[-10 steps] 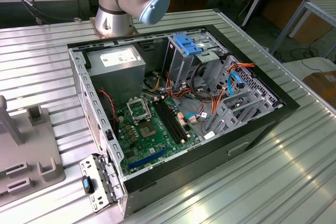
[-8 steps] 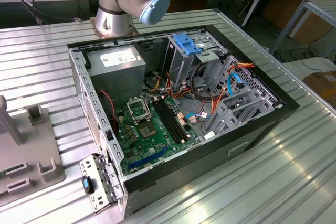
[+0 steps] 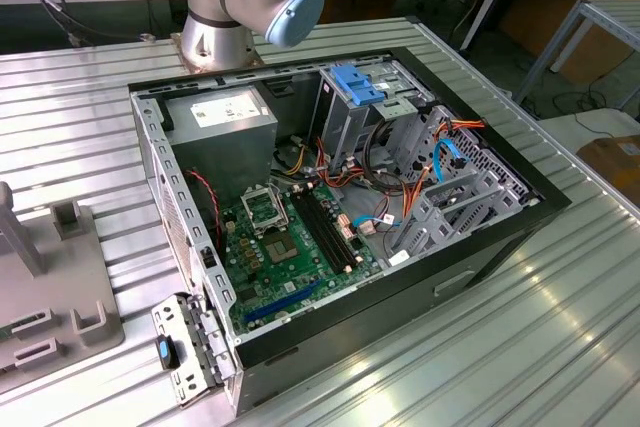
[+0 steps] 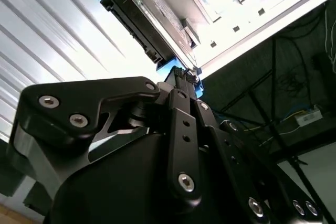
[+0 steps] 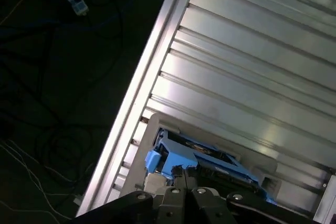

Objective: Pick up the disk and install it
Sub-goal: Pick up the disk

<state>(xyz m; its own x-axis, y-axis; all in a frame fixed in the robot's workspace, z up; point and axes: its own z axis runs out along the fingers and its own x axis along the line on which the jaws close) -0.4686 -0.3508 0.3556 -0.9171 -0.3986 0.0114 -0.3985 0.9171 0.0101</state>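
1. My tool (image 4: 184,74), black metal linkage. In both wrist views its tip is at the blue end of the disk. I cannot tell whether it is clenched on that end or only lies against it.

2. The disk (image 5: 202,156), a flat rectangular hard drive with a dark grey body and bright blue plastic rails. It sits within a pale grey holder frame (image 5: 140,156), not yet in the case. Risk: a hold on one end alone may let the far end sag or twist, and a rail may catch on the frame.

3. Ribbed silver metal worktop (image 5: 252,66). Its edge runs just beside the holder, with dark floor and cables (image 5: 52,77) beyond. Risk: a slipped disk could go over that edge.

4. Open black computer case (image 3: 480,247), in the exterior view. It contains a light-blue ribbed bracket (image 3: 355,82) and orange and blue wiring (image 3: 405,192). Risk: a tilted disk could jam at the bay or snag the wiring.
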